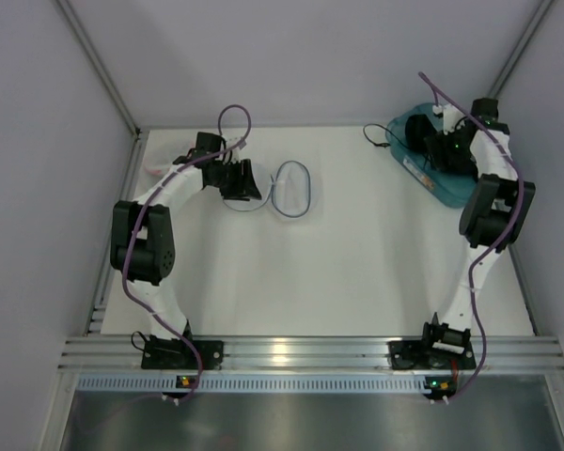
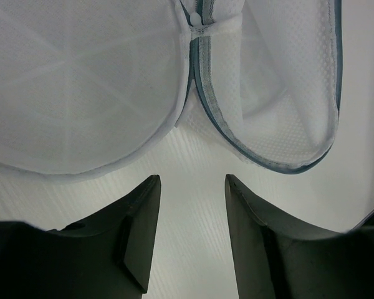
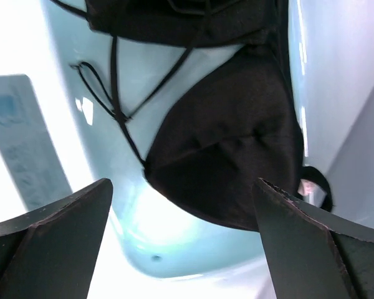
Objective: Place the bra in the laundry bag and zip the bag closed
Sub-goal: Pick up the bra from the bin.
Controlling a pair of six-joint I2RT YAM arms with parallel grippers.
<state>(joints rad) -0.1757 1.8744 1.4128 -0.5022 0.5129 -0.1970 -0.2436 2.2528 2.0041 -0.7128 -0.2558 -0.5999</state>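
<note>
Left pincer [image 2: 190, 187] narrowly parted, empty, just short of the laundry bag [image 2: 280, 93], which lies open on the tabletop [image 1: 357, 263]. Right pincer [image 3: 182, 184] wide, empty, above the bra [image 3: 230, 156] in the teal bin [image 3: 143, 243].

The laundry bag [image 2: 81, 93] is thin white mesh cloth, finely pitted and half see-through, edged with woven grey zip tape; the table [image 2: 193, 249] under it is matt white with a faint ribbed grain. The bra [image 3: 230, 143] is matt black fabric with thin cord-like straps, against a bin [image 3: 174, 255] of smooth, glossy pale teal plastic. Both the left gripper [image 2: 190, 184] and right gripper [image 3: 184, 187] look like dull black plastic.
</note>
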